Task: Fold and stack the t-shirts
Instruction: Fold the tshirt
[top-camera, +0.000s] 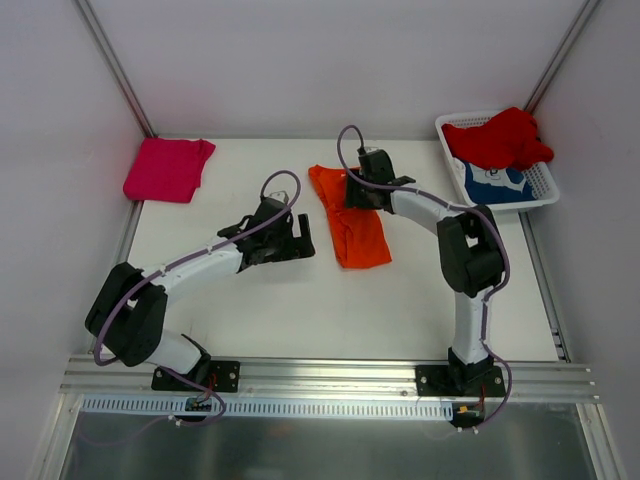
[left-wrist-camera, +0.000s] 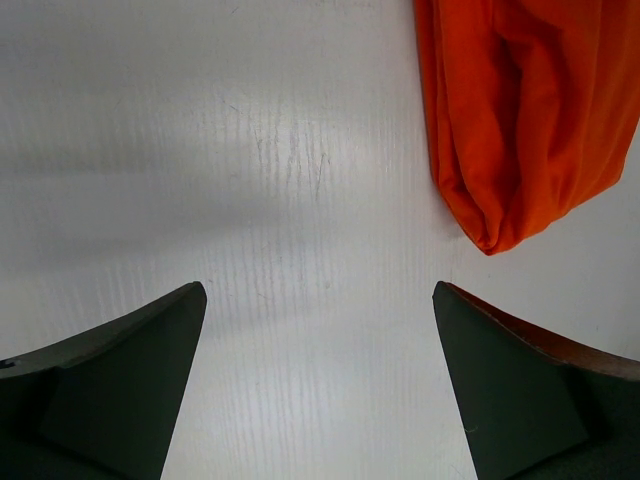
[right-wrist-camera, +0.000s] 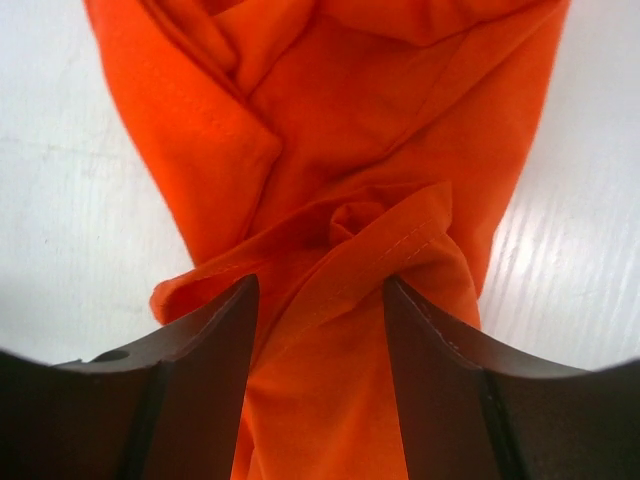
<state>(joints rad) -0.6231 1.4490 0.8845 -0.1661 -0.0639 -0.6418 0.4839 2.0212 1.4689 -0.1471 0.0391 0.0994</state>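
Note:
The orange t-shirt (top-camera: 362, 235) lies bunched in a long strip at the table's middle. My right gripper (top-camera: 358, 196) is down on its far end, and in the right wrist view (right-wrist-camera: 320, 285) its jaws are part open around a twisted fold of the orange cloth (right-wrist-camera: 340, 130). My left gripper (top-camera: 303, 243) is open and empty over bare table, just left of the shirt's near end (left-wrist-camera: 520, 120). The magenta-pink t-shirt (top-camera: 168, 168) lies folded at the far left. The red t-shirt (top-camera: 500, 138) and the blue t-shirt (top-camera: 495, 183) are in the basket.
The white lattice basket (top-camera: 547, 192) stands at the far right corner. Metal frame posts and white walls close in the table on the left, back and right. The arm bases sit on a rail at the near edge.

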